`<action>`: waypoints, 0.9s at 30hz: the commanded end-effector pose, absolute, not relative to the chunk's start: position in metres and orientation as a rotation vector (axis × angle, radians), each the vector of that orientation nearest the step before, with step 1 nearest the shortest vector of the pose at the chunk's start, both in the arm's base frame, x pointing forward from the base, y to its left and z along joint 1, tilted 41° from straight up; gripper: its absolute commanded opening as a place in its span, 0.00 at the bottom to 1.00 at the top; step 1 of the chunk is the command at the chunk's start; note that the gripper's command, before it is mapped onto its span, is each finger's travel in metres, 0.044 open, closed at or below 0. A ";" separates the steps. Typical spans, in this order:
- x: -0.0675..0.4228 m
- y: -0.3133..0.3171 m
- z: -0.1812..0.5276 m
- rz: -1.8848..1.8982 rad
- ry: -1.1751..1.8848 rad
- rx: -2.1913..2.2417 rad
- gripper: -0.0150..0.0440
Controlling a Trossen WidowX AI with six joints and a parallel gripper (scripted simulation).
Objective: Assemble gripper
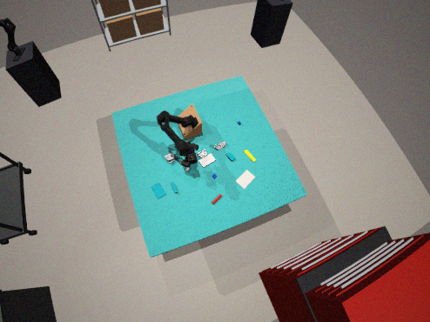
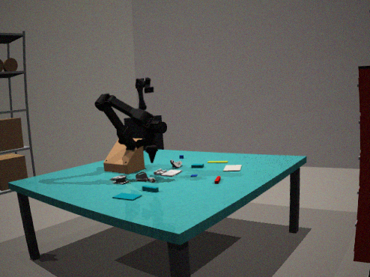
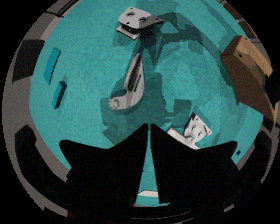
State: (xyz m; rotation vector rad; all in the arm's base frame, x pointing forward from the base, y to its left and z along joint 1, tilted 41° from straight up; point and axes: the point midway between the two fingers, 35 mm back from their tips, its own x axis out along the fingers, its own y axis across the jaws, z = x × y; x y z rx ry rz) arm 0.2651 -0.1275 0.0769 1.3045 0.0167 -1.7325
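Observation:
My gripper is shut and empty, pointing down above the table. A grey curved jaw lies loose, ahead of the fingertips in the wrist view. A grey-white part with two round holes over a lower plate lies beyond it. A small white part with round features lies beside a flat white plate. Another grey-white part lies apart, possibly the second jaw. Which part is base or housing is unclear.
The wooden arm mount stands behind. Around lie a teal plate, teal blocks, a blue cube, a red bar, a cream plate and a yellow bar.

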 end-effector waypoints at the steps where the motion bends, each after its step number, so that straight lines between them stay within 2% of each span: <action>1: 0.265 -0.128 0.078 -1.734 0.008 1.305 0.25; 13: 0.265 -0.128 0.078 -1.734 0.008 1.305 0.25; 27: 0.265 -0.128 0.077 -1.732 0.016 1.305 0.88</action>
